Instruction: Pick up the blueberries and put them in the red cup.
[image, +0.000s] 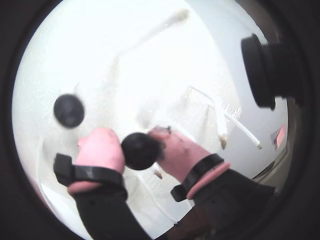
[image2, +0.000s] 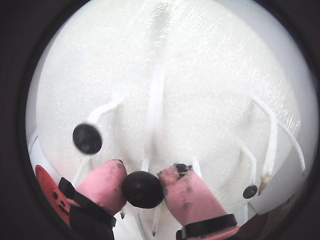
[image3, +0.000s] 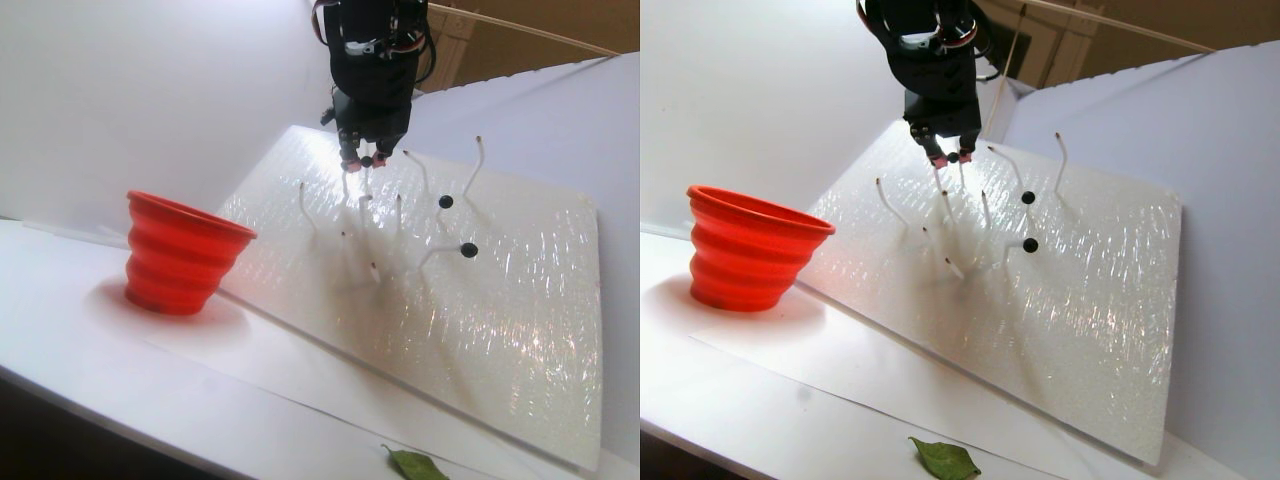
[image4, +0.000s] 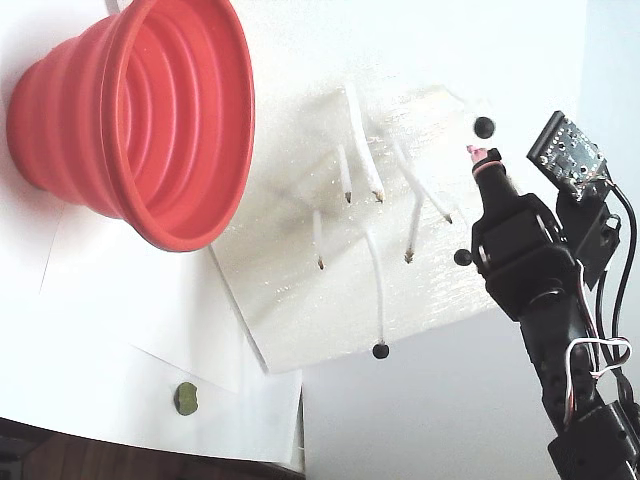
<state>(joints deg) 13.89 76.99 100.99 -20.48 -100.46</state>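
Tool (image2: 143, 186) clamps one of the blueberries (image2: 142, 189) between its pink fingertips (image2: 106, 184), above the tilted white board's (image3: 480, 300) upper edge. Red cup (image3: 182, 253) stands well apart on the tabletop (image3: 90, 345), open space between.

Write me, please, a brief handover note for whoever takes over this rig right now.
Gripper: its pink-padded fingers are shut on one small round glossy black-blue blueberry, up by the white stems of the tilted glittery white board.
Wide-rimmed, ridged red-orange silicone cup: upright on the white table, left of the board in the stereo pair view; no berries can be seen inside in the fixed view.
Other berries: at least two sit on stem tips.
Done: one berry gripped.
Left: carry it to the cup, release it, then fetch the others.
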